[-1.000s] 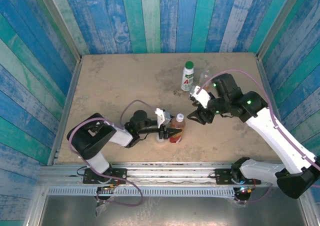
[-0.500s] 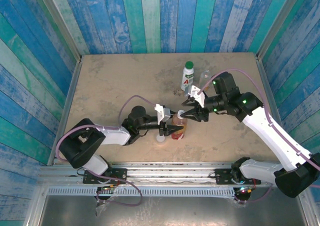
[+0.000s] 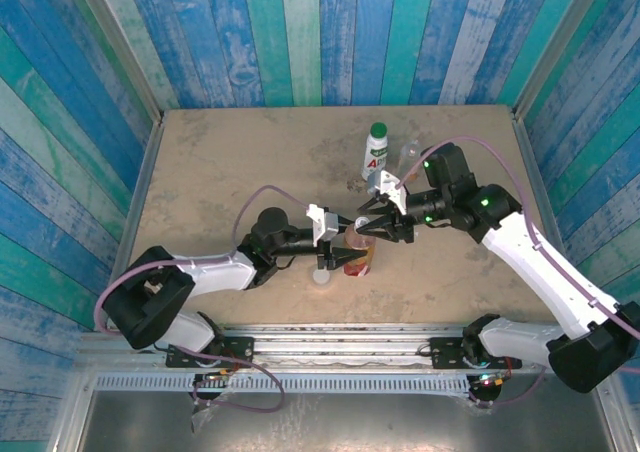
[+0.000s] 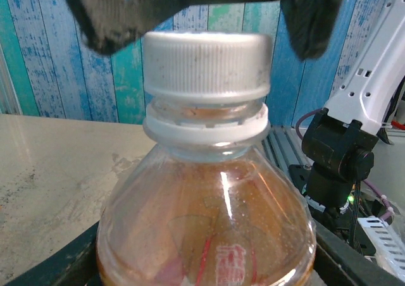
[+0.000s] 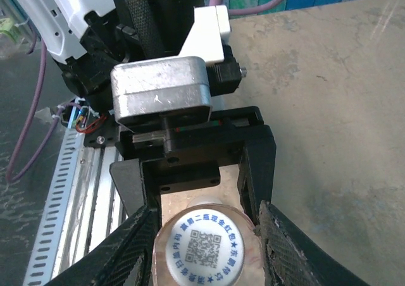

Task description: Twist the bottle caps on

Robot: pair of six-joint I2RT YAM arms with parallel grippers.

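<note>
Up front above the tan table [image 3: 230, 172], clear plastic bottle of amber drink [image 3: 360, 255] clamped in left gripper [image 3: 347, 262], pale grey ribbed cap [image 5: 200, 240] on its neck, right gripper [image 3: 369, 230] flanking cap, grip unclear.

Above table [image 3: 220, 172], near front edge, about mid-width: drink bottle [image 3: 358, 256] upright, cap [image 4: 207, 61] on its neck. Left gripper [image 3: 343, 260] in from left, around bottle body. Right gripper [image 3: 368, 230] in from right-rear, 1 finger either side of cap. Small cap [image 3: 320, 277] on table just front-left of drink bottle. Behind, well apart, side by side: tall bottle [image 3: 375, 153] left, short bottle [image 3: 408, 155] right
</note>
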